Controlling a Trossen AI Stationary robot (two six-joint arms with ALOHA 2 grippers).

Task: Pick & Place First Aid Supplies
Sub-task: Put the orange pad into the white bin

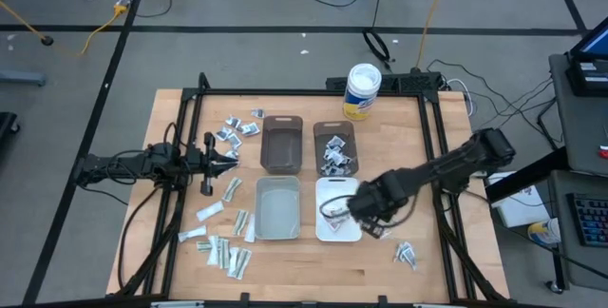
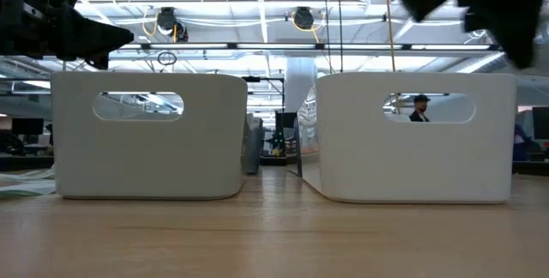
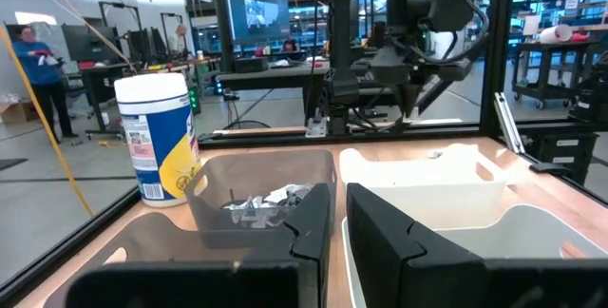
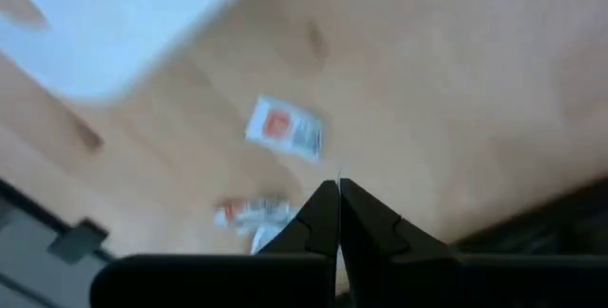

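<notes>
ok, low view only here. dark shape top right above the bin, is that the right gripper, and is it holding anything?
Observer: Yes. The right gripper is shut by the white bin. I can't make out anything held.
Operator: packets near it?
Observer: A red-marked packet lies flat on the table below it, with a second packet close by.
Operator: left arm?
Observer: The left gripper waits just left of the brown bin.
</notes>
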